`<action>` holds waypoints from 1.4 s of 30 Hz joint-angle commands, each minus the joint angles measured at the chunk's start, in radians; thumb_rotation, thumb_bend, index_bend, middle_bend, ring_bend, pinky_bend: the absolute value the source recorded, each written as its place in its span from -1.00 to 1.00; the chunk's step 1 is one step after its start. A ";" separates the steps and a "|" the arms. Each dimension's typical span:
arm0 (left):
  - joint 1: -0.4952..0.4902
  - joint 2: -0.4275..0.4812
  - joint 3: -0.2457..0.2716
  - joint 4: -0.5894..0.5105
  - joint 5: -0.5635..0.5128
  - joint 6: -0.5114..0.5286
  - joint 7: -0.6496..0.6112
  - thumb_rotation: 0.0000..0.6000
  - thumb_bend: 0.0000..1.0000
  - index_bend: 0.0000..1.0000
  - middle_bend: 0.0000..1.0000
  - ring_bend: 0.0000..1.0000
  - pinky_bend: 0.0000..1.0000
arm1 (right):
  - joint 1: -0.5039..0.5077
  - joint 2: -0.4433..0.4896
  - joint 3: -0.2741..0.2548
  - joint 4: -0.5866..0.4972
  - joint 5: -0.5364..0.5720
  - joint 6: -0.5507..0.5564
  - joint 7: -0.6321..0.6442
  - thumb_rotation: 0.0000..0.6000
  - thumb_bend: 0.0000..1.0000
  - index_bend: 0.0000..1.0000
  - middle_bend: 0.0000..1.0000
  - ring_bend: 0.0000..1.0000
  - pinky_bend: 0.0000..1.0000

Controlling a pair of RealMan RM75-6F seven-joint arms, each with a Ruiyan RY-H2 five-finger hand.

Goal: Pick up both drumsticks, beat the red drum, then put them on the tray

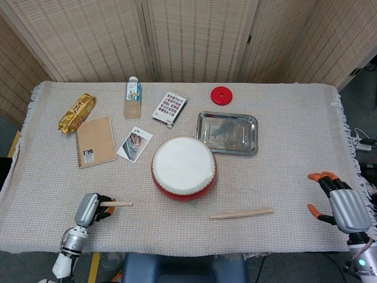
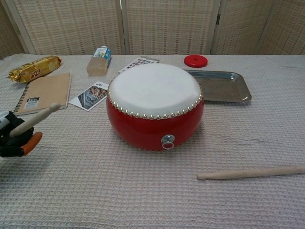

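Observation:
The red drum [image 1: 184,168] [image 2: 155,106] with a white skin stands mid-table. My left hand [image 1: 89,209] [image 2: 12,139] grips one wooden drumstick [image 1: 116,204] [image 2: 34,119] at the table's front left, its tip slanting toward the drum. A second drumstick [image 1: 241,213] [image 2: 251,172] lies flat on the cloth in front of the drum, to the right. My right hand [image 1: 339,203] hovers at the table's right edge, fingers spread and holding nothing, well apart from that stick. The metal tray [image 1: 227,132] [image 2: 220,86] sits behind the drum to the right.
Along the back are a snack packet [image 1: 76,112], a notebook [image 1: 95,141], a bottle [image 1: 132,98], a photo card [image 1: 135,143], a card pack [image 1: 169,108] and a red disc [image 1: 221,95]. Woven screens stand behind the table.

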 commanded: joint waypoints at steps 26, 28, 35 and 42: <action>0.031 0.278 -0.022 -0.332 -0.021 0.059 0.440 1.00 0.07 1.00 1.00 1.00 1.00 | 0.267 -0.472 -0.034 0.178 0.026 -0.386 -0.327 1.00 -0.49 -0.22 -0.50 -0.88 -0.42; 0.032 0.278 -0.020 -0.331 -0.022 0.055 0.435 1.00 0.06 1.00 1.00 1.00 1.00 | 0.275 -0.495 -0.037 0.197 0.032 -0.395 -0.341 1.00 -0.47 -0.20 -0.50 -0.88 -0.42; 0.032 0.279 -0.016 -0.324 -0.023 0.046 0.423 1.00 0.06 1.00 1.00 1.00 1.00 | 0.290 -0.540 -0.043 0.234 0.034 -0.393 -0.350 1.00 -0.41 -0.09 -0.50 -0.88 -0.42; 0.033 0.281 -0.015 -0.318 -0.025 0.040 0.413 1.00 0.04 1.00 1.00 1.00 1.00 | 0.298 -0.553 -0.049 0.254 0.038 -0.387 -0.354 1.00 -0.36 0.04 -0.50 -0.87 -0.42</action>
